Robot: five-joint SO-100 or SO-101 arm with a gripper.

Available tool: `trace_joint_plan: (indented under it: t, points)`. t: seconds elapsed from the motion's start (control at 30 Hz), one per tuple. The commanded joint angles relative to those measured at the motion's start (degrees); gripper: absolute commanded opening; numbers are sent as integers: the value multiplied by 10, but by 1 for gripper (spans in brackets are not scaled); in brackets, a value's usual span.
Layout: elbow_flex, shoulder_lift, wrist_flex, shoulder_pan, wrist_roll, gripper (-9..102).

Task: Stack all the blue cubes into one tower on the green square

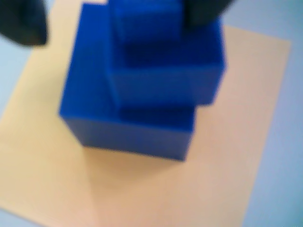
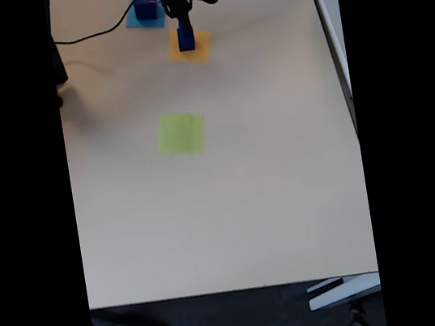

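no writing or brand marks can be read on anything. in the wrist view three blue cubes sit piled as a stepped tower (image 1: 142,90): the large cube (image 1: 128,127) at the bottom, the medium cube (image 1: 165,75) on it, the small cube (image 1: 147,19) on top. they stand on the orange square (image 1: 213,165), not on the green one. the gripper (image 1: 147,14) has dark fingers (image 1: 208,12) on both sides of the small cube, letting go of it. in the fixed view the green square (image 2: 181,133) lies bare, well apart, and another blue block (image 2: 146,5) sits on the light-blue square (image 2: 135,21).
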Motion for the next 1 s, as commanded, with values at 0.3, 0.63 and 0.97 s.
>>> trace_joint_plan:
  t: [0.3,0.63,0.97]
  points:
    - [-178,62,40,18,-108,17]
    - [-156,185,12,-31,-80,30]
    - [-114,141,42,-124,202,28]
